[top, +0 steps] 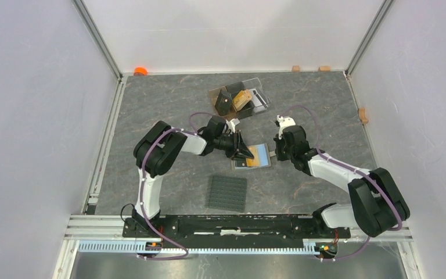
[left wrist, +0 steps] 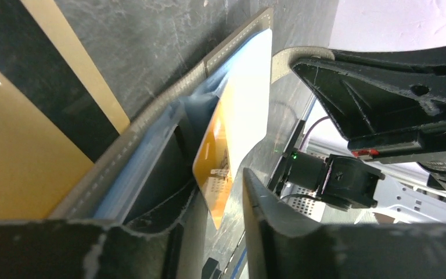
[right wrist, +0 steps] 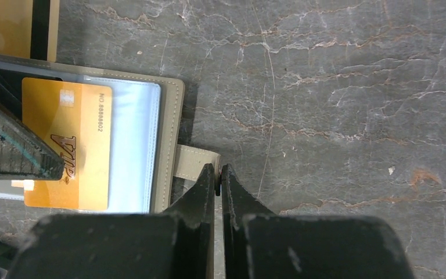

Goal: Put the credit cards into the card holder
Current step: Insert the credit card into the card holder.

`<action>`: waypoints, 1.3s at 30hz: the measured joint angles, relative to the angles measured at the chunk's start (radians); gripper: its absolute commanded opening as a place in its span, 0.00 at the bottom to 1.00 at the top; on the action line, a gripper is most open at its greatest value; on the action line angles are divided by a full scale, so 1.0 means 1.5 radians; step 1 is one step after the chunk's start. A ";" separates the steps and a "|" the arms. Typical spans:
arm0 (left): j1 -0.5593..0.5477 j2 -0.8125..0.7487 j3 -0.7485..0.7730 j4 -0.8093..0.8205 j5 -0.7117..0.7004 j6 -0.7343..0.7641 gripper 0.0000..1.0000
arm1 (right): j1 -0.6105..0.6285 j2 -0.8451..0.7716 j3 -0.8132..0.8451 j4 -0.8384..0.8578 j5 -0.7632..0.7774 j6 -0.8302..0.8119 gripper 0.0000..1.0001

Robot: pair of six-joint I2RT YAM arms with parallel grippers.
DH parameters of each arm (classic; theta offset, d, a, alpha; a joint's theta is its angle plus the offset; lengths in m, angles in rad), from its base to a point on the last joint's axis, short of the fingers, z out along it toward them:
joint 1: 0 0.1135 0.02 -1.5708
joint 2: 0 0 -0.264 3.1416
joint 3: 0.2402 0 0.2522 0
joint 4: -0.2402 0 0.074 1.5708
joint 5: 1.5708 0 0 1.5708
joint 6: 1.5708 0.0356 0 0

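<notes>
Narrowly parted, the left gripper [top: 245, 154] straddles the gold-orange card [right wrist: 75, 133] lying crosswise in the card holder [right wrist: 172, 99], whose snap tab [right wrist: 194, 160] the closed right gripper [right wrist: 218, 174] pins opposite.

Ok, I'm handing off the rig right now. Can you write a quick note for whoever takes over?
Left gripper: open, fingers on either side of the gold VIP card.
Right gripper: shut on the snap tab, holding the card holder open on the table.
Done: the VIP card is at a clear pocket; cannot tell if it is fully in.
Left: a striped gold card lies beside the holder; more cards sit in the clear stand.
</notes>
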 measured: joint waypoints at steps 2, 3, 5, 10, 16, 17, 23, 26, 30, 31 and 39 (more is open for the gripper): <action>-0.003 -0.015 0.002 -0.024 -0.013 0.018 0.47 | 0.002 -0.008 0.000 -0.002 0.005 0.002 0.00; -0.005 -0.026 0.003 -0.040 -0.023 0.031 0.51 | 0.002 -0.010 0.000 -0.002 0.007 0.002 0.00; -0.007 -0.049 0.004 -0.076 -0.044 0.059 0.56 | 0.003 -0.012 0.000 -0.004 0.010 0.003 0.00; -0.007 -0.100 0.016 -0.170 -0.101 0.123 0.60 | 0.003 -0.012 0.000 -0.007 0.012 0.005 0.00; -0.009 -0.134 0.019 -0.244 -0.143 0.165 0.60 | 0.003 -0.014 0.000 -0.007 0.013 0.007 0.00; -0.010 -0.136 0.019 -0.250 -0.144 0.169 0.60 | 0.003 -0.014 0.000 -0.007 0.013 0.008 0.00; -0.022 -0.128 0.034 -0.269 -0.147 0.179 0.53 | 0.003 -0.014 0.000 -0.007 0.012 0.010 0.00; -0.033 -0.109 0.046 -0.263 -0.144 0.178 0.52 | 0.003 -0.014 0.000 -0.007 0.012 0.010 0.00; -0.046 -0.089 0.060 -0.246 -0.139 0.177 0.52 | 0.003 -0.014 0.000 -0.007 0.012 0.010 0.00; -0.049 -0.083 0.065 -0.241 -0.139 0.177 0.53 | 0.003 -0.014 0.000 -0.007 0.012 0.010 0.00; -0.062 -0.059 0.078 -0.206 -0.139 0.171 0.53 | 0.003 -0.014 -0.001 -0.007 0.013 0.010 0.00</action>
